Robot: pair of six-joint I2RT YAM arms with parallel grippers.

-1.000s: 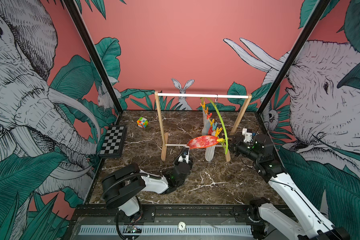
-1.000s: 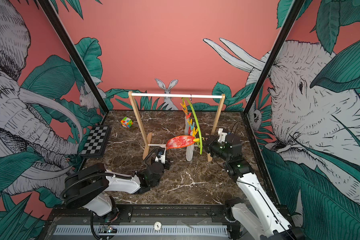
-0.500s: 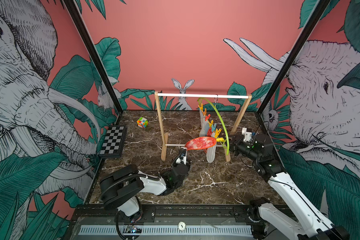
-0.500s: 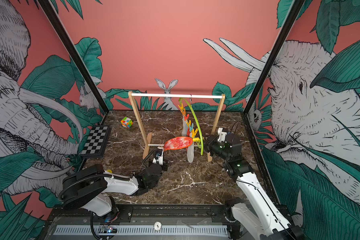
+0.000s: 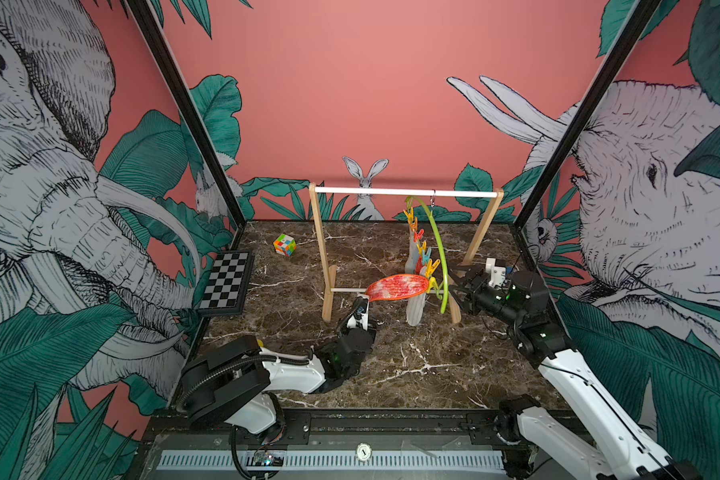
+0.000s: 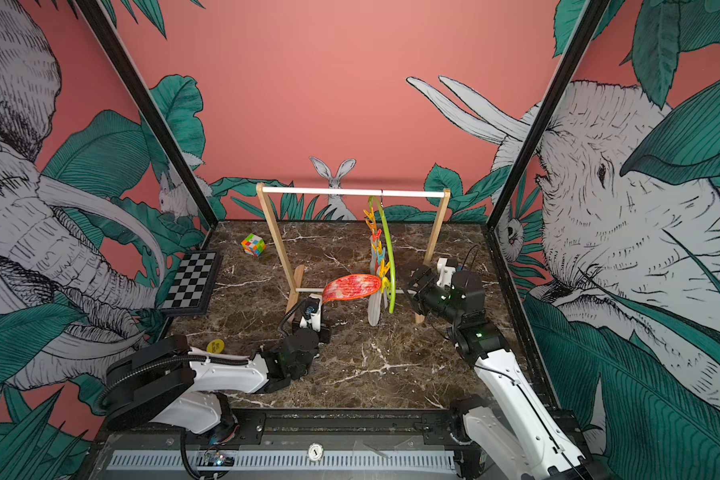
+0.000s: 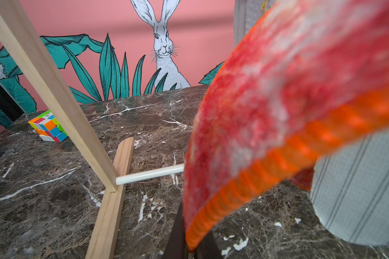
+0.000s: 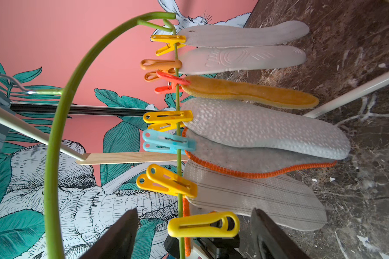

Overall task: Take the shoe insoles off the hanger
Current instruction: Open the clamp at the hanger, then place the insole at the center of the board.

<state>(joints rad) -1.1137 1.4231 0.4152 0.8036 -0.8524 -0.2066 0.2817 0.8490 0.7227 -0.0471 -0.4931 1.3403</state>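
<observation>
The left gripper (image 7: 192,244) is clamped on the tip of the mottled red insole (image 5: 398,286), whose far end, seemingly clipped, meets the hanger (image 5: 437,245). The right gripper (image 8: 193,212) is spread wide around the yellow clip (image 8: 202,225), untouching.

Robot lab test cell: L arm (image 5: 292,370), R arm (image 5: 566,374) on rail (image 5: 391,424), mural walls (image 5: 391,104), marble tabletop (image 5: 433,345), calib. checkerboard (image 5: 227,286)

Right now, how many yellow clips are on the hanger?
4 yellow clips: one at the row's end beside the orange clip, one between the red clip and blue clip, two beyond, the last by the right gripper.
</observation>
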